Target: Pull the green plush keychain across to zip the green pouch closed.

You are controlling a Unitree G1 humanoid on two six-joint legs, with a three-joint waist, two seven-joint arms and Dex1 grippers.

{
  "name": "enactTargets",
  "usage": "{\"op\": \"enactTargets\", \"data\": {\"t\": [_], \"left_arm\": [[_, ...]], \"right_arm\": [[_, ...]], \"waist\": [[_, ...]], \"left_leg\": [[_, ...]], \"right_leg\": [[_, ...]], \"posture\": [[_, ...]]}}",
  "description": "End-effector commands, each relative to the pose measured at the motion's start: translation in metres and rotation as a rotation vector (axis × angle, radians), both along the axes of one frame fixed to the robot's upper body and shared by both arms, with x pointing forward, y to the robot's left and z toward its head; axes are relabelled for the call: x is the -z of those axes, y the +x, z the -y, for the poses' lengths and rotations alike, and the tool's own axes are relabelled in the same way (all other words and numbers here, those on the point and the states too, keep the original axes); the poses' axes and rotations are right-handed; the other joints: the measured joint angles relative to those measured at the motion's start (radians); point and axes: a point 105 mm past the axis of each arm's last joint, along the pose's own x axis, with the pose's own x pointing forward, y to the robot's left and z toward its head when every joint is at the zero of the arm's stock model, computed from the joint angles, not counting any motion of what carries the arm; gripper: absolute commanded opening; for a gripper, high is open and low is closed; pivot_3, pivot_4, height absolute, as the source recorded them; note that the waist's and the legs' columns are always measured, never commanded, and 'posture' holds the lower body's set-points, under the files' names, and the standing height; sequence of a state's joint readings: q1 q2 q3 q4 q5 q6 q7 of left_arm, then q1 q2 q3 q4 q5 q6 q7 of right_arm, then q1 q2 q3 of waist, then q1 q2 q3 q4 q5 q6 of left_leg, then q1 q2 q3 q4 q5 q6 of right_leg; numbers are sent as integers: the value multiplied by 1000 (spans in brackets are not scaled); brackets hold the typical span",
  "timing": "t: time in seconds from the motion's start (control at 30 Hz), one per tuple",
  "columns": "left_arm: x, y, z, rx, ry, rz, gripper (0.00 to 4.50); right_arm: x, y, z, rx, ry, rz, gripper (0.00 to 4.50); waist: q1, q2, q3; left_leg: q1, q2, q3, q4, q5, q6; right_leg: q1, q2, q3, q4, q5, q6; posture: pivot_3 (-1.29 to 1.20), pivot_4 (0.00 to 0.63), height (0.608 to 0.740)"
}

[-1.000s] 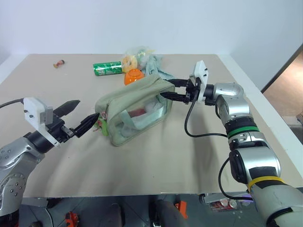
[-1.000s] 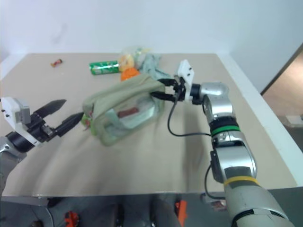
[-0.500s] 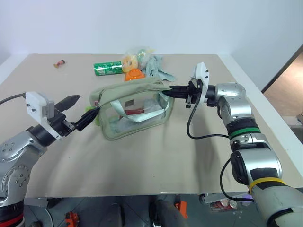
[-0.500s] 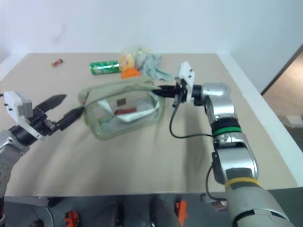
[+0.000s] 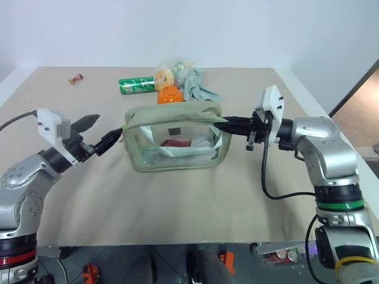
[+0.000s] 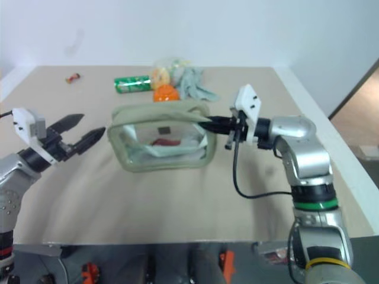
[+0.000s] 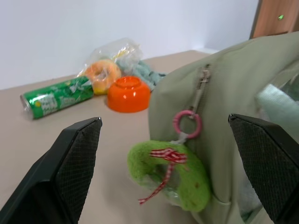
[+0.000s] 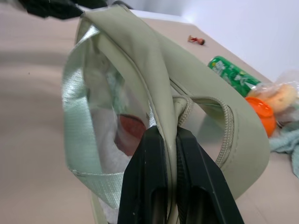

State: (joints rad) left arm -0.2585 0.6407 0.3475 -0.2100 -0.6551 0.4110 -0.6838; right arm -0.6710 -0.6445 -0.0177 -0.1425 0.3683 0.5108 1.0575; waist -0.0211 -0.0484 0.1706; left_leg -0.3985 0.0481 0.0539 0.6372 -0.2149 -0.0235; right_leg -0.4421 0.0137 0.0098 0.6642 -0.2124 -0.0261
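Green pouch (image 5: 176, 144) sat mid-table as landmark. Left gripper (image 5: 100, 135) hovered at the pouch's left end, fingers spread wide, empty. Green plush keychain (image 7: 169, 174) hung from a pink ring at that end (between the spread fingers, untouched). Right gripper (image 8: 169, 151) was clamped on the pouch's right-end fabric. Beyond the pouch: orange bowl (image 5: 169, 94), green soda can (image 5: 137, 86).

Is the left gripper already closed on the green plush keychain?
No, the left gripper stands wide open, and the green plush keychain hangs free between its fingers, untouched.
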Motion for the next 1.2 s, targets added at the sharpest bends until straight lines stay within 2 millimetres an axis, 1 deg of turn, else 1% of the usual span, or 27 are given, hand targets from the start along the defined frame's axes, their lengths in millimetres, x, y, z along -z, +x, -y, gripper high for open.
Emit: {"op": "enactTargets", "data": {"t": [0.03,0.13,0.23,0.4,0.53,0.67,0.77,0.87,0.93,1.0,1.1,1.13,1.2], "left_arm": [[-10,2,7,30,-3,45,4500],[-10,3,14,60,-9,43,4500],[-10,5,19,81,-8,42,4500],[-15,3,21,113,-18,39,4500],[-16,-11,22,170,-14,13,4500],[-15,-22,18,182,-3,-23,4500],[-16,-29,21,194,-10,-39,4500],[-16,-28,18,151,-25,-44,4500],[-14,-23,13,98,-38,-56,4500],[-13,-18,5,28,-56,-50,4500],[-4,-7,-17,-113,-49,-71,4500],[-1,-6,-20,-134,-38,-80,4500],[0,-3,-18,-138,-17,-69,4500]], "right_arm": [[-18,-22,-1,8,37,49,27],[-14,-29,2,32,38,48,27],[-4,-35,6,48,23,26,27],[7,-39,11,71,24,13,27],[11,-34,14,84,15,45,27],[14,-26,15,85,8,86,27],[15,-19,16,72,2,108,27],[20,-13,18,41,-33,121,27],[23,-12,18,26,-49,127,27],[24,-12,19,20,-56,131,27],[27,-14,17,7,-49,126,27],[28,-15,16,3,-49,125,27],[29,-16,14,-1,-42,125,27]], "waist": [[1,0,0],[1,0,0],[1,0,0],[1,-1,0],[-1,-1,0],[-1,-1,0],[0,-1,0],[0,-1,0],[0,-1,0],[0,-1,0],[0,-1,0],[0,-1,0],[0,-1,0]], "left_leg": [[0,0,0,0,0,0],[0,0,0,0,0,0],[0,-1,0,1,0,0],[0,-1,0,1,0,0],[0,-1,0,1,0,0],[0,-1,-1,0,0,0],[0,-1,-1,1,0,0],[1,-1,0,2,0,0],[1,-2,0,2,0,0],[1,-1,0,2,0,0],[2,-1,0,1,0,0],[2,-1,0,1,0,0],[2,-1,0,1,0,0]], "right_leg": [[0,0,0,0,0,0],[0,0,0,0,0,0],[0,0,0,0,0,0],[0,0,0,0,0,1],[0,1,0,0,0,1],[0,1,-1,0,0,1],[1,1,-1,0,0,1],[2,1,0,0,0,1],[2,1,0,0,0,1],[2,1,0,0,0,1],[2,0,0,0,0,1],[2,1,0,0,0,1],[2,1,0,0,0,1]], "posture": [[0,150,740],[0,150,740],[0,150,740],[0,150,740],[0,150,740],[0,150,740],[0,150,740],[0,150,740],[0,150,740],[0,150,740],[0,150,740],[0,150,740],[0,150,740]]}}
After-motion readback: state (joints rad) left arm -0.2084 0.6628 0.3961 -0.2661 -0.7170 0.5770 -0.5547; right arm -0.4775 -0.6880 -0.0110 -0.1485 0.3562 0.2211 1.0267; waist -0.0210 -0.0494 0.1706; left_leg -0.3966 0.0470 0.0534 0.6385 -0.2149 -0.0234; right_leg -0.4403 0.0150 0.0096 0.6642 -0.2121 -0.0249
